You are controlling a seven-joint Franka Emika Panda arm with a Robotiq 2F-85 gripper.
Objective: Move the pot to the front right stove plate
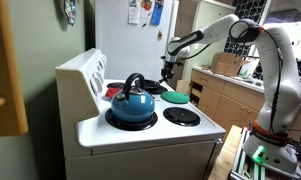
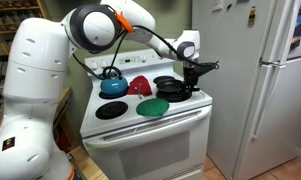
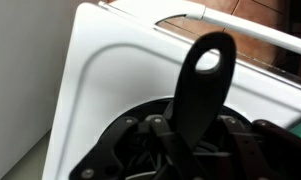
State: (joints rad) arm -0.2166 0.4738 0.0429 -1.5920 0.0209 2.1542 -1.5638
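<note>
The flat green item lies between the front plates of the white stove; it also shows in an exterior view (image 1: 176, 97). My gripper (image 2: 193, 82) is apart from it, at the front right plate over a dark black pan (image 2: 168, 88). In the wrist view the gripper (image 3: 185, 135) is shut on the pan's black handle (image 3: 200, 80), which stands up between the fingers. The gripper also shows in an exterior view (image 1: 170, 72).
A blue kettle (image 2: 113, 83) with a black handle stands on the back left plate, also seen in an exterior view (image 1: 131, 100). A red item (image 2: 140, 84) lies mid-stove. The front left burner (image 2: 112, 110) is bare. A fridge (image 2: 280, 80) stands beside the stove.
</note>
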